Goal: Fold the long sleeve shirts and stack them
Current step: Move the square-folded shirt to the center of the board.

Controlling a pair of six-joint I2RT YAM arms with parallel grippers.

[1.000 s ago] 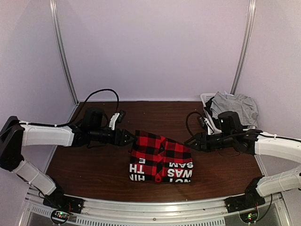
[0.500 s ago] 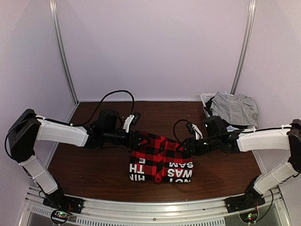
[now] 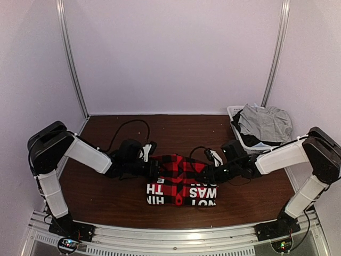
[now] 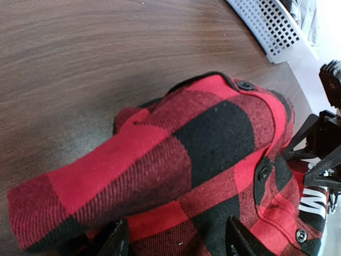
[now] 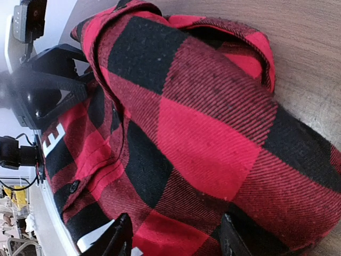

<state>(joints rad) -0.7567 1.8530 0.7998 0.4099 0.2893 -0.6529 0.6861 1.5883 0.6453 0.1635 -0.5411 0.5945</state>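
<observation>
A folded red-and-black check long sleeve shirt [image 3: 178,178] lies mid-table, a black band with white lettering [image 3: 184,196] along its near edge. My left gripper [image 3: 154,169] presses into its left end and my right gripper [image 3: 206,174] into its right end. In the left wrist view the shirt [image 4: 176,154] fills much of the frame and the left gripper [image 4: 173,246] stands open, its fingers [image 4: 114,242] astride the cloth. The right wrist view shows the shirt [image 5: 197,133] the same way, with the right gripper [image 5: 175,241] open over it, fingers [image 5: 232,239] on either side.
A white mesh basket [image 3: 234,113] holding grey clothing [image 3: 265,124] stands at the back right; its corner [image 4: 272,26] shows in the left wrist view. Black cables [image 3: 125,128] trail over the brown table [image 3: 106,197]. Each wrist view shows the other gripper close by.
Both arms have come inward from the sides, and each gripper has gone from just off the shirt's ends to right over its cloth. The shirt has stayed in place.
</observation>
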